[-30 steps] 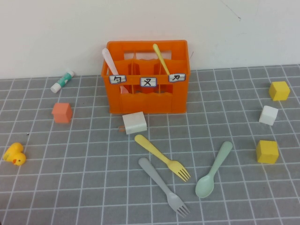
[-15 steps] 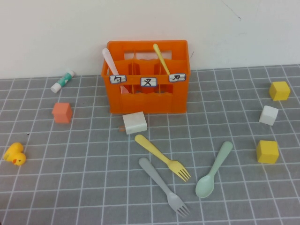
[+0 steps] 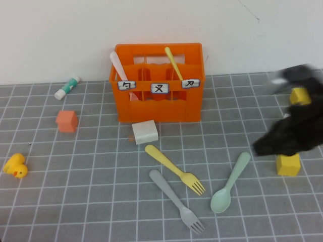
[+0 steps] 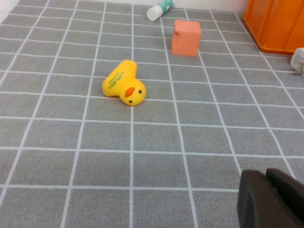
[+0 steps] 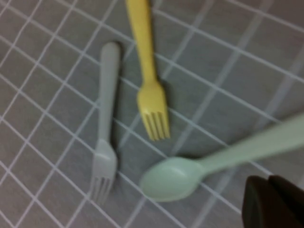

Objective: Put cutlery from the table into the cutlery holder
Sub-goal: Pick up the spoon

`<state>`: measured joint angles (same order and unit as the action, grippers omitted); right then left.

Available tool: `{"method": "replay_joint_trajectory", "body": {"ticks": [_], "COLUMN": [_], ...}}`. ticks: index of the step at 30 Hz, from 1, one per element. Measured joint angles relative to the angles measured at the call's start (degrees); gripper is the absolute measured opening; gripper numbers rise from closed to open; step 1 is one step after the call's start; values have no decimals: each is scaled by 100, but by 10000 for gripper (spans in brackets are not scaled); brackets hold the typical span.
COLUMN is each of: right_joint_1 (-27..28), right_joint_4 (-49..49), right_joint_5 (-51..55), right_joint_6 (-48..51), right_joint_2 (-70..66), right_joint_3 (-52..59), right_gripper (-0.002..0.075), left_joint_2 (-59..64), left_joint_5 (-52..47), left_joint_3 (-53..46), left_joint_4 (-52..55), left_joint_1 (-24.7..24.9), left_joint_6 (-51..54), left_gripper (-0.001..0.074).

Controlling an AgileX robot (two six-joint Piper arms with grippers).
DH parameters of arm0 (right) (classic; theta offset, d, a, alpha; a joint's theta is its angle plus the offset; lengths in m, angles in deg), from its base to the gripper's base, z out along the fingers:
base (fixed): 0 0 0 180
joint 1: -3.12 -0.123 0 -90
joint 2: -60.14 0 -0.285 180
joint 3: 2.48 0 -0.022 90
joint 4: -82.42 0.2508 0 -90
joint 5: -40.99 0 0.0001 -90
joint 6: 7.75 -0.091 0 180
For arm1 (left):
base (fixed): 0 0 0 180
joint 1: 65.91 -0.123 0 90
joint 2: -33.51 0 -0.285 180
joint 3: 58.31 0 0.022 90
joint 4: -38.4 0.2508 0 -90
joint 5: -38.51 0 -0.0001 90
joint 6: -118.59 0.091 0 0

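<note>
The cutlery holder (image 3: 157,83) stands at the back of the tabletop (image 3: 91,201), holding two utensils (image 3: 173,63). A block (image 3: 145,131) sits just before it; nearer lie the fork (image 3: 174,169), a second fork (image 3: 176,200) beside it, and the spoon (image 3: 230,182) to their right. Far left – a tube (image 3: 67,87), a cube (image 3: 66,121), a duck (image 3: 15,166). The right tool (image 3: 262,147) hangs above the right side near the spoon's handle end; the left tool (image 4: 273,199) is low over the tabletop before the duck.
</note>
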<state>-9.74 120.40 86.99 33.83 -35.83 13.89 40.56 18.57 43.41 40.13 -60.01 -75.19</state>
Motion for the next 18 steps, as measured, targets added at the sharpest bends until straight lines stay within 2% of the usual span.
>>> {"method": "replay_joint_trajectory", "body": {"ticks": [2,5,7,9,11,15,18], "right_joint_1": [-401,-844,-928,-915,-892,-883,-883], "right_joint_4": [-476,-1767,-2671,-3094,-3183,-2895,-2629], "right_joint_5": [-76,-63,-40,-78,-195,-417,-456], "right_joint_6": [-503,-1921,-2932,-3570,-3943,-4204,-4205], "right_joint_2": [-287,-602,-742,-823,-874,-995,-1141], "right_joint_3": [-258,-570,-737,-837,-910,-971,-981], "right_gripper": [-3,-3,0,27,92,351,504], "left_joint_2": [0,0,0,0,0,0,0], "left_joint_5": [0,0,0,0,0,0,0], "left_joint_3": [0,0,0,0,0,0,0], "left_joint_4": [0,0,0,0,0,0,0], "left_joint_1": [0,0,0,0,0,0,0], "left_joint_6": [0,0,0,0,0,0,0], "left_gripper": [-1,-1,-1,-1,-1,-1,-1]}}
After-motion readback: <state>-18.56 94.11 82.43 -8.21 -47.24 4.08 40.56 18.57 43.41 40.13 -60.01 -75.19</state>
